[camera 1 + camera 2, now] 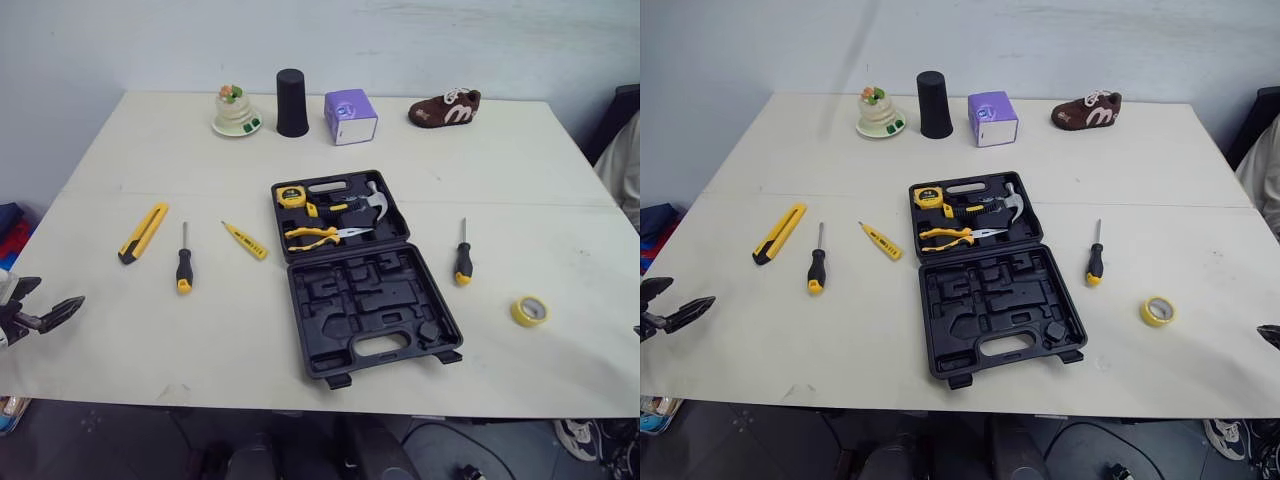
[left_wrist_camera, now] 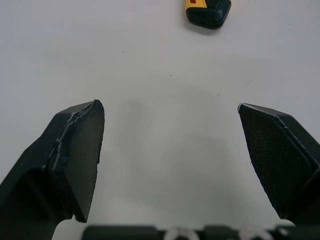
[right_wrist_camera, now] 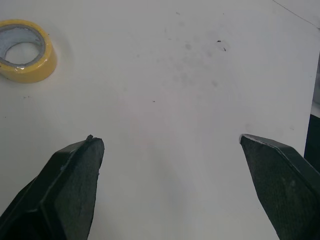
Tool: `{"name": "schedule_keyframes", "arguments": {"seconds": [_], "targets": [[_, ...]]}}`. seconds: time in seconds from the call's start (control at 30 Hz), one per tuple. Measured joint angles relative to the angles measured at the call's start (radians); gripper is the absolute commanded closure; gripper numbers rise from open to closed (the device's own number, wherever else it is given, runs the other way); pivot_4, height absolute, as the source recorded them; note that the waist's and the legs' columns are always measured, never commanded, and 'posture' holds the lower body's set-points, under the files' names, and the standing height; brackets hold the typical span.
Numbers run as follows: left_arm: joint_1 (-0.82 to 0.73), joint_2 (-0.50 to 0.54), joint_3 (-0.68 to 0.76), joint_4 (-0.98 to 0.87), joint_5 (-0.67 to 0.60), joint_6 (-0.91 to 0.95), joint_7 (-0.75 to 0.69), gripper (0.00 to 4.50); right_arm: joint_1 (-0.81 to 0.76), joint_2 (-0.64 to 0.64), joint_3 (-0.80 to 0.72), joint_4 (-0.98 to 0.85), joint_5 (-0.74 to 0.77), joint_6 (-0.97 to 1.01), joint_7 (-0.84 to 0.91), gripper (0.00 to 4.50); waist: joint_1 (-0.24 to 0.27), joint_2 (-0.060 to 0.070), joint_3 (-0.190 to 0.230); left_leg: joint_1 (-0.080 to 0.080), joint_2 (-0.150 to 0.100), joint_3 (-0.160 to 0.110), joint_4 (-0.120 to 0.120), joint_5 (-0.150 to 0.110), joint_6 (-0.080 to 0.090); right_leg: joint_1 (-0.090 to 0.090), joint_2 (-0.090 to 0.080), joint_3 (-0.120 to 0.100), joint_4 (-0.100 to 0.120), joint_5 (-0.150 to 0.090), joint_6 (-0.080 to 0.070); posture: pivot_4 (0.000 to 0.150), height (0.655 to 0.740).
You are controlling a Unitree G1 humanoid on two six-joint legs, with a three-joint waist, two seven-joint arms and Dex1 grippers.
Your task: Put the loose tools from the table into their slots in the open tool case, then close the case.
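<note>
A white table (image 1: pixel 150 330) is standing against a pale wall (image 1: pixel 120 45).

Case (image 1: pixel 375 345) is lying open at table centre, hinge running across, both halves flat. The far half is holding a tape measure (image 1: pixel 290 195), a hammer (image 1: pixel 372 203) and pliers (image 1: pixel 315 236). The near half is showing its moulded slots, handle toward the robot.

Loose tools left of the case:
- knife (image 1: pixel 143 232), yellow and black, lying farthest left;
- left screwdriver (image 1: pixel 184 262), shaft pointing away from the robot, between knife and tester;
- tester (image 1: pixel 245 241), slim and yellow, lying just beside the case's far half, apart from it.

Loose tools right of the case:
- right screwdriver (image 1: pixel 462 255), shaft pointing away, near the case;
- tape roll (image 1: pixel 529 311), yellow, lying flat farther right and nearer the robot.

Along the far edge a figurine (image 1: pixel 236 112) on a dish, a black cup (image 1: pixel 292 102), a purple box (image 1: pixel 350 117) and a brown shoe (image 1: pixel 446 107) are standing in a row, well apart from the tools.

Left gripper (image 1: pixel 50 296) is hovering at the table's near left edge, fingers spread wide and gripping nothing. Its wrist view is showing bare table between the pads and a black-and-yellow tool end (image 2: pixel 207 10) beyond them; which tool, I cannot tell.

Right gripper (image 3: pixel 170 150) is hovering over bare table by the near right edge, fingers likewise released and empty, the tape roll lying near it, outside the gap.
</note>
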Motion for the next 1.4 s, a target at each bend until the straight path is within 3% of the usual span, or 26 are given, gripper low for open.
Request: {"name": "schedule_keyframes", "arguments": {"seconds": [0.93, 1.27, 1.4], "targets": [[-0.023, 0.002, 0.001, -0.018, -0.001, 0.122, -0.003, 0.03, 0.003, 0.014, -0.003, -0.001, 0.005, -0.002, -0.034, 0.0, 0.0, 0.0, 0.0, 0.0, 0.0, 0.0, 0.0, 0.0, 0.0, 0.0, 0.0, 0.0, 0.0, 0.0, 0.0, 0.15, 0.7383], [0.013, 0.002, -0.008, -0.13, -0.002, 0.162, -0.039, 0.03, -0.001, 0.03, -0.003, -0.007, 0.009, -0.002, -0.059, 0.0, 0.0, 0.0, 0.0, 0.0, 0.0, 0.0, 0.0, 0.001, -0.002, 0.0, 0.0, 0.0, 0.0, 0.0, 0.0, 0.15, 0.7383], [0.037, -0.013, -0.009, -0.287, -0.03, 0.234, -0.042, 0.03, -0.016, 0.033, -0.003, -0.074, 0.027, 0.039, -0.061, 0.0, -0.001, 0.0, 0.0, 0.0, 0.0, 0.0, 0.0, 0.001, -0.002, 0.0, 0.0, 0.001, 0.001, 0.0, 0.001, 0.15, 0.7383]]}}
